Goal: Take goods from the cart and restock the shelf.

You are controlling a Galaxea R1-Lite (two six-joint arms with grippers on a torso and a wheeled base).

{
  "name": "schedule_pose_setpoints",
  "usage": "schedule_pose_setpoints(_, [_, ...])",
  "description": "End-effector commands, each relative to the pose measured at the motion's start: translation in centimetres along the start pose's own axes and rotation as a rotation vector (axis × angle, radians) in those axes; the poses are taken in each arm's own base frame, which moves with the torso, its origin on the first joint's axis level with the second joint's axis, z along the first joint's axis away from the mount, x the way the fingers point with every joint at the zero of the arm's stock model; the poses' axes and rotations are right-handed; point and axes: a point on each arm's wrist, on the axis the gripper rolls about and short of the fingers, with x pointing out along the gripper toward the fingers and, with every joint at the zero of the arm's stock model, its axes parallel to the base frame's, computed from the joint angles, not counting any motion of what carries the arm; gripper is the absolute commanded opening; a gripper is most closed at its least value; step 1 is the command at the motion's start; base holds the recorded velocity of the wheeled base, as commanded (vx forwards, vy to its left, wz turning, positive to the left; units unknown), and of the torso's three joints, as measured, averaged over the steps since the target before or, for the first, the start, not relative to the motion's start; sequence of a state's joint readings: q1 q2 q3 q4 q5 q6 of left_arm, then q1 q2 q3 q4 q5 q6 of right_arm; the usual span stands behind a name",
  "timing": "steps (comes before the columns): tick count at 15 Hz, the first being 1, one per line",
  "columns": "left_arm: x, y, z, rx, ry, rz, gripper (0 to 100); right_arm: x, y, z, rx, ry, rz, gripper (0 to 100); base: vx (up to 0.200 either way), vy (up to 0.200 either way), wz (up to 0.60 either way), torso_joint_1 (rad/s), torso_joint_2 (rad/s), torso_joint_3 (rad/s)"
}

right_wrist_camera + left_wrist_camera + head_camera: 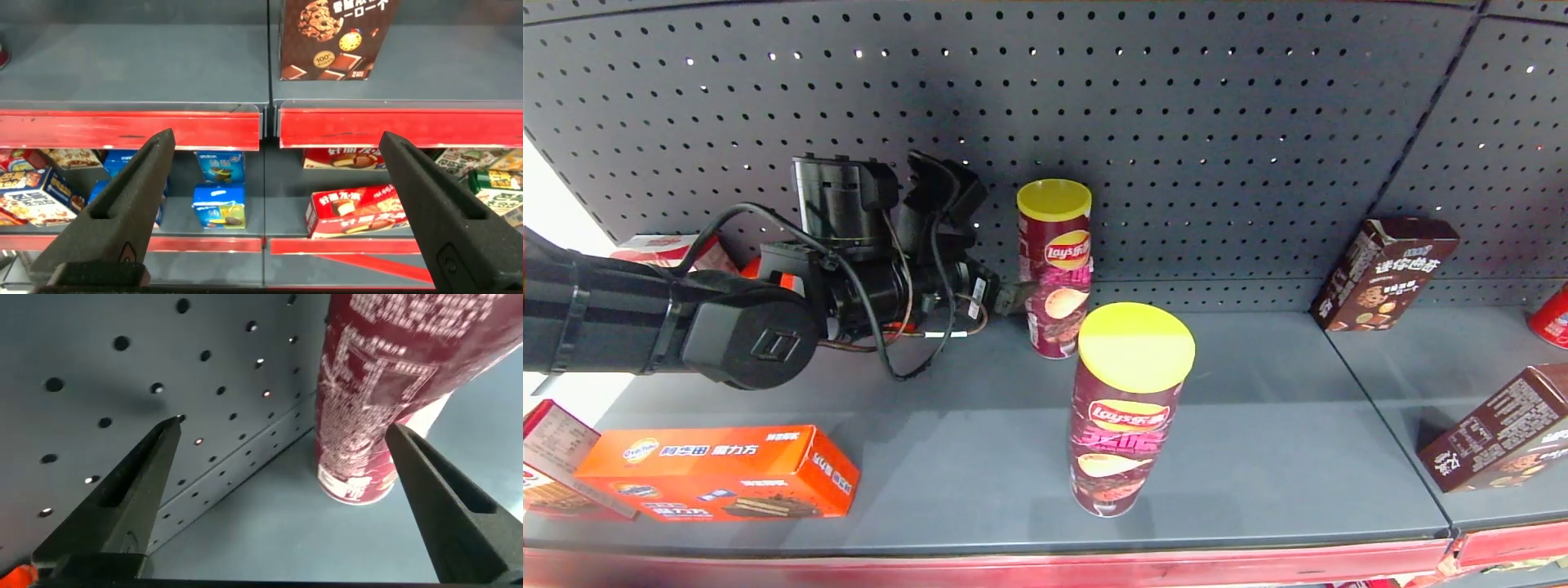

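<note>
Two maroon chip cans with yellow lids stand upright on the grey shelf (1258,425). The rear can (1054,261) is close to the pegboard back wall, and the front can (1127,408) is nearer the shelf edge. My left gripper (1013,298) is just left of the rear can, low over the shelf. In the left wrist view the left gripper (283,427) is open, and the rear can (359,400) stands just past its fingertips, close to one finger (433,490). My right gripper (276,137) is open and holds nothing, facing the lower shelves.
An orange box (719,472) lies at the front left beside another box (556,457). Brown cookie boxes (1384,273) (1494,429) and a red can (1553,318) occupy the right. The right wrist view shows a brown box (335,37), red rails (131,129) and stocked boxes (219,204) below.
</note>
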State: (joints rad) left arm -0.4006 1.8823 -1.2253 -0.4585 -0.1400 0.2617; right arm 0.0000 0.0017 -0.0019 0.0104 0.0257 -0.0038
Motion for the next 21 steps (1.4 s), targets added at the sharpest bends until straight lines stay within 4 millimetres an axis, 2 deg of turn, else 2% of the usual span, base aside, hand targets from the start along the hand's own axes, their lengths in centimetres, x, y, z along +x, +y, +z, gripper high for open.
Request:
schedule_pose_setpoints(1, [-0.1,0.1,0.1,0.001,-0.001,0.01,100,0.0,0.0,0.0,-0.001,0.001,0.0,100,0.0,0.0,0.0,0.0,0.0,0.0])
schedule_pose_setpoints(8, [-0.3,1.1,-0.3,0.0,0.009,0.101,100,0.0,0.0,0.0,-0.001,0.002,0.0,100,0.0,0.0,0.0,0.0,0.0,0.0])
schedule_pose_setpoints(10, [-0.6,1.1,-1.1,0.004,0.047,0.141,100,0.0,0.0,0.0,-0.001,0.002,0.0,100,0.0,0.0,0.0,0.0,0.0,0.0])
schedule_pose_setpoints(13, [-0.7,0.8,-1.5,0.012,0.016,0.176,100,0.0,0.0,0.0,-0.001,0.001,0.002,100,0.0,0.0,0.0,0.0,0.0,0.0])
schedule_pose_setpoints(21, [0.6,-0.1,-2.2,0.013,0.021,0.167,100,0.0,0.0,0.0,-0.001,0.002,0.0,100,0.0,0.0,0.0,0.0,0.0,0.0])
